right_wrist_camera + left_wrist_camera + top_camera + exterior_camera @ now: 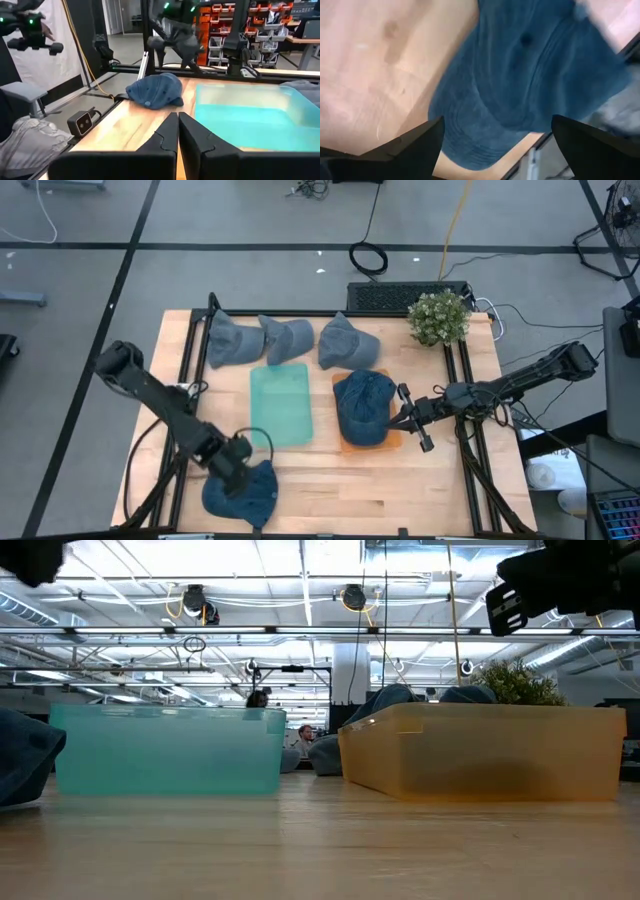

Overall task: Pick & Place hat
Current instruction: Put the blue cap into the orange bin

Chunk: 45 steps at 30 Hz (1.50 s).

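Note:
A dark blue hat (240,495) lies crown up on the wooden table near its near edge, left of centre; it also shows in the left wrist view (530,75) and the right wrist view (155,91). My left gripper (238,468) hangs just above this hat, pointing down and open, one finger (415,145) on either side over the brim, touching nothing. A second dark blue hat (363,405) sits in the orange tray (390,442). My right gripper (398,418) is held level and shut beside that tray, holding nothing (177,135).
A teal tray (280,405) stands mid-table, left of the orange one. Three grey-blue hats (285,338) lie in a row along the far edge, with a potted plant (438,317) at the far right. Bare wood lies between the trays and the near edge.

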Available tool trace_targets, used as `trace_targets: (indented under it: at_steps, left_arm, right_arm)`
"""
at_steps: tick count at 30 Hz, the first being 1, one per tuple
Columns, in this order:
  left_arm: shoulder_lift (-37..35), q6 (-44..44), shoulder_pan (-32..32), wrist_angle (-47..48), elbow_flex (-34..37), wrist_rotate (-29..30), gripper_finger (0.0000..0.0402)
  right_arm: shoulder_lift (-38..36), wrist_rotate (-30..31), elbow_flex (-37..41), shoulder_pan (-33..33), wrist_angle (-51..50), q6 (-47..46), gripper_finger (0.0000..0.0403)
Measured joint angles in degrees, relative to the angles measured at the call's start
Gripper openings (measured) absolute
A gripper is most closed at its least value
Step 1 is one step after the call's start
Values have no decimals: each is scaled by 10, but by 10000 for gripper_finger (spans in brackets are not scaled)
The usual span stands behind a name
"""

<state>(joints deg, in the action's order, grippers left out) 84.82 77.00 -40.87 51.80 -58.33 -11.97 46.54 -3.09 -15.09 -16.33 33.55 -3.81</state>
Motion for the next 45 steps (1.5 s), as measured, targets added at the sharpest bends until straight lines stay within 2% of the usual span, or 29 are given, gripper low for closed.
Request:
trace_targets:
  at_steps: [5,10,19,22,32,37,40,45]
  left_arm:
    - [49,-60,-32,-14,0,-20,376]
    - [85,-127,-41,-40,0,5,376]
    - [122,-336,-42,-67,-2,78,376]
    - [122,-328,-43,-69,-1,113,376]
    - [125,-215,-40,-126,1,156,376]
    - [125,-208,-28,-161,1,161,376]
    - [121,-189,-12,-156,1,128,376]
    - [94,-169,23,-159,1,15,376]
  right_arm:
    - [0,0,0,0,11,-9,0]
    - [0,0,0,0,22,-11,0]
    - [0,0,0,0,22,-11,0]
    - [0,0,0,0,22,-11,0]
    - [0,0,0,0,13,-10,0]
    - [0,0,0,0,13,-3,0]
    - [0,1,0,0,13,-1,0]
    - [0,3,0,0,13,0,0]
